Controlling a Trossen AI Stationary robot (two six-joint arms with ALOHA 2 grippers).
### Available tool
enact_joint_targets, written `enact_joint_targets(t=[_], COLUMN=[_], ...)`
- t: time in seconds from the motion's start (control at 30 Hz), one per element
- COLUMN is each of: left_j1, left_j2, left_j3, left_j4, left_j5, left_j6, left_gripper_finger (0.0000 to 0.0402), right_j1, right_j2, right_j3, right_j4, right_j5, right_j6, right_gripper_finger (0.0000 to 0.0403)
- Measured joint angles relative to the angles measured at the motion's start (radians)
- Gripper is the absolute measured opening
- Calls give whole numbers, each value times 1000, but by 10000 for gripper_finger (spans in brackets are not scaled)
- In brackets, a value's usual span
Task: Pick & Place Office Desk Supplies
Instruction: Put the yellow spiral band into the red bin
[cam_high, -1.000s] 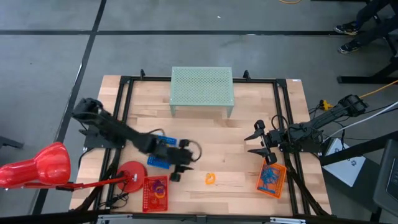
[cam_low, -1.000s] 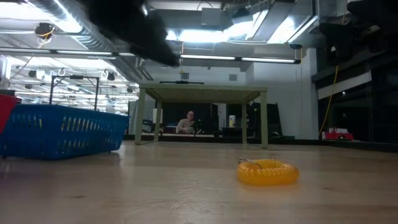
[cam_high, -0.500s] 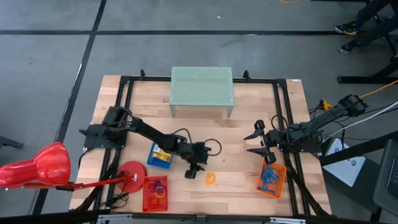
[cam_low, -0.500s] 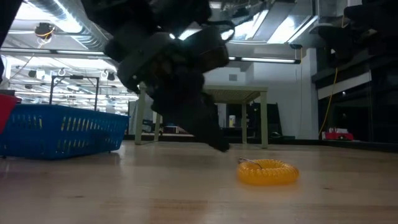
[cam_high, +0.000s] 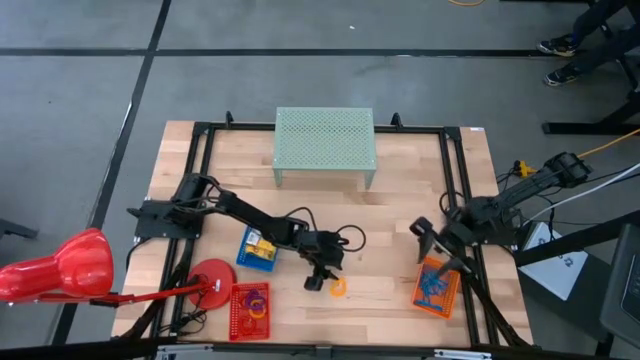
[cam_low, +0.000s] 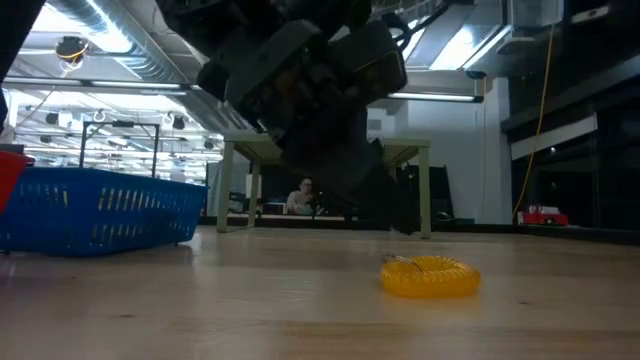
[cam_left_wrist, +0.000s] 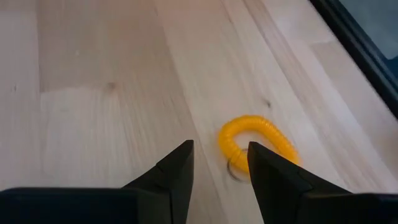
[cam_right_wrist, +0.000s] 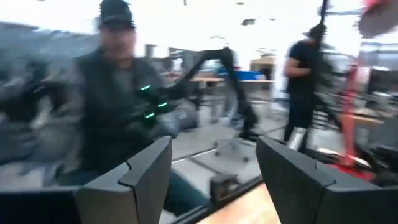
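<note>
Yellow coil loop (cam_high: 339, 288) lies alone on the bare wood of the worktop (cam_high: 390, 215); everything else is noted relative to it. It lies flat with a small metal ring at one end (the ring shows clearly in the left wrist view), nothing touching it.

Left claw (cam_high: 318, 279) sits just beside the loop, on the side toward the blue tray (cam_high: 259, 250). Its fingers (cam_left_wrist: 176, 171) are parted and empty, the loop (cam_left_wrist: 258, 144) lying just ahead of the gap and slightly off toward one finger. Judgement: this is the approach to a grasp, with the claw held low and spread so it can straddle the coil; a small shift toward the loop looks needed before closing, or one finger may push it aside.

Beside the blue tray, nearer the lamp (cam_high: 60, 268), the red tray (cam_high: 250, 311) holds small coloured loops.

Right claw (cam_high: 434, 252) is well apart from the loop, hanging over the orange tray (cam_high: 437, 287), which holds thin blue wire loops. Its fingers (cam_right_wrist: 137, 174) are spread wide, nothing between them, so probably waiting. A pale green mesh stand (cam_high: 324, 142) sits across the worktop, far from the loop.

Low view: loop (cam_low: 430, 276) in front, left arm dark above and behind it.
</note>
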Motion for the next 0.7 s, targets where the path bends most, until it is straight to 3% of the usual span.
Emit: enact_joint_targets(t=[0.07, 0.13, 0.2, 0.37, 0.7], left_j1=[0, 0, 0, -9, -40], left_j2=[0, 0, 0, 0, 0], left_j3=[-1, 0, 0, 1, -2], left_j4=[-3, 4, 10, 56, -16], left_j5=[0, 0, 0, 41, -64], left_j6=[0, 0, 0, -17, -53], left_gripper_finger=[145, 145, 145, 145, 145], right_j1=[-1, -7, -9, -23, -25], right_j2=[-3, -24, -37, -42, -47], right_j3=[0, -1, 0, -12, -11], right_j4=[-17, -43, -42, -131, -136], right_j5=[-77, -77, -14, 258, 260], right_j6=[-40, -71, -55, 55, 46], right_gripper_finger=[235, 235, 235, 235, 235])
